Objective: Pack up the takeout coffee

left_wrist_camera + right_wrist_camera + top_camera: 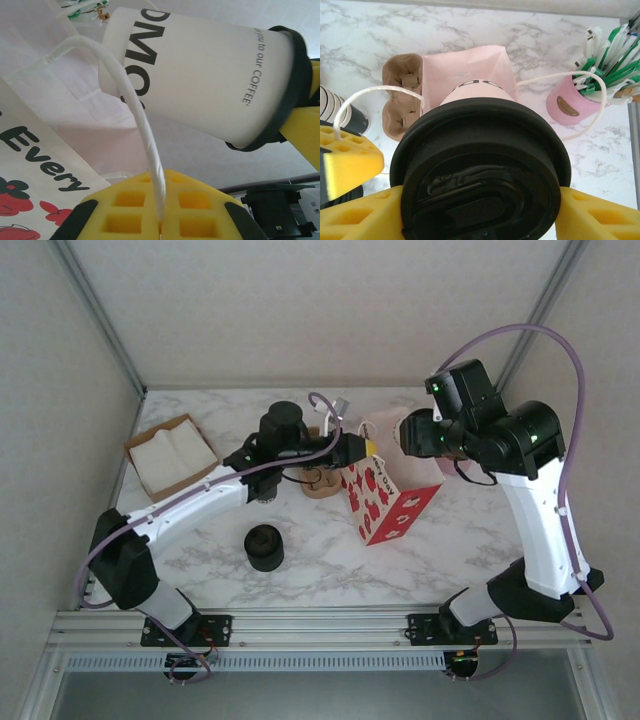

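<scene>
Right wrist view: we clasp the cup point(480, 150) by its lid in our right gripper point(480, 217), base at the bag point(465, 70) mouth; our left gripper point(161, 225) pinches the handle point(145, 125) to hold it open.

You see a matt paper coffee cup point(200, 75) with a glossy black plastic lid point(480, 165), a smooth printed paper bag point(385, 502), its twisted paper-cord handle point(142, 125), and a polished marble-look counter point(330, 580).

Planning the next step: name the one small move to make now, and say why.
Probably ease the right tool forward, sliding the takeout coffee base-first into the bag: its base faces the open mouth, and the left tool grips the handle.
</scene>
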You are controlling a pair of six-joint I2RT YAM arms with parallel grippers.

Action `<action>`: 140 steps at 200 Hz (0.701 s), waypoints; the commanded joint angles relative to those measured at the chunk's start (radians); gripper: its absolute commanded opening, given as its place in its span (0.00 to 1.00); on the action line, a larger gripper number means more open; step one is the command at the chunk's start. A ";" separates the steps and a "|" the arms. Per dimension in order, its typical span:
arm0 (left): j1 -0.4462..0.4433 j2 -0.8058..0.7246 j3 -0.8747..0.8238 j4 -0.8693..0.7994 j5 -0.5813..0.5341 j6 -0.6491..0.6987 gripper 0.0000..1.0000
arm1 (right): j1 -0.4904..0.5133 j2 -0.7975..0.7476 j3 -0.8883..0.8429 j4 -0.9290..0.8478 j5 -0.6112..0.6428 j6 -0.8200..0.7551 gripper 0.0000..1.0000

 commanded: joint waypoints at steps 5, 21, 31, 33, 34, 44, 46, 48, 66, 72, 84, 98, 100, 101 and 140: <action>-0.011 -0.053 -0.055 0.050 -0.012 -0.003 0.00 | -0.006 0.015 0.008 -0.048 -0.031 0.009 0.69; -0.011 -0.070 -0.087 0.040 -0.018 0.010 0.00 | -0.006 0.030 -0.004 -0.064 -0.052 0.008 0.69; -0.011 -0.080 -0.098 0.024 -0.028 0.021 0.00 | -0.006 0.036 -0.016 -0.072 -0.061 0.007 0.69; -0.011 -0.081 -0.100 0.021 -0.030 0.025 0.00 | -0.006 0.037 -0.018 -0.074 -0.063 0.007 0.69; -0.011 -0.083 -0.101 0.019 -0.031 0.025 0.00 | -0.006 0.039 -0.019 -0.075 -0.063 0.007 0.69; -0.011 -0.091 -0.110 0.005 -0.040 0.036 0.00 | -0.005 0.045 -0.027 -0.085 -0.072 0.008 0.69; -0.011 -0.093 -0.112 0.003 -0.042 0.037 0.00 | -0.005 0.047 -0.027 -0.085 -0.073 0.008 0.69; -0.011 -0.094 -0.112 0.001 -0.044 0.039 0.00 | -0.004 0.048 -0.028 -0.088 -0.075 0.007 0.69; -0.011 -0.108 -0.119 -0.019 -0.061 0.054 0.08 | -0.002 0.060 -0.035 -0.100 -0.087 0.006 0.69; -0.011 -0.114 -0.120 -0.026 -0.066 0.060 0.11 | 0.000 0.064 -0.035 -0.104 -0.089 0.006 0.69; -0.011 -0.122 -0.120 -0.045 -0.078 0.075 0.16 | 0.009 0.073 -0.031 -0.115 -0.091 0.007 0.69; -0.009 -0.133 -0.120 -0.064 -0.091 0.092 0.23 | 0.019 0.083 -0.026 -0.128 -0.090 0.010 0.69; -0.008 -0.134 -0.120 -0.067 -0.092 0.095 0.25 | 0.020 0.085 -0.027 -0.131 -0.090 0.010 0.69; -0.008 -0.134 -0.120 -0.068 -0.093 0.095 0.26 | 0.021 0.086 -0.027 -0.131 -0.089 0.010 0.69; 0.001 -0.167 -0.122 -0.128 -0.120 0.144 0.39 | 0.040 0.116 -0.021 -0.165 -0.082 0.016 0.69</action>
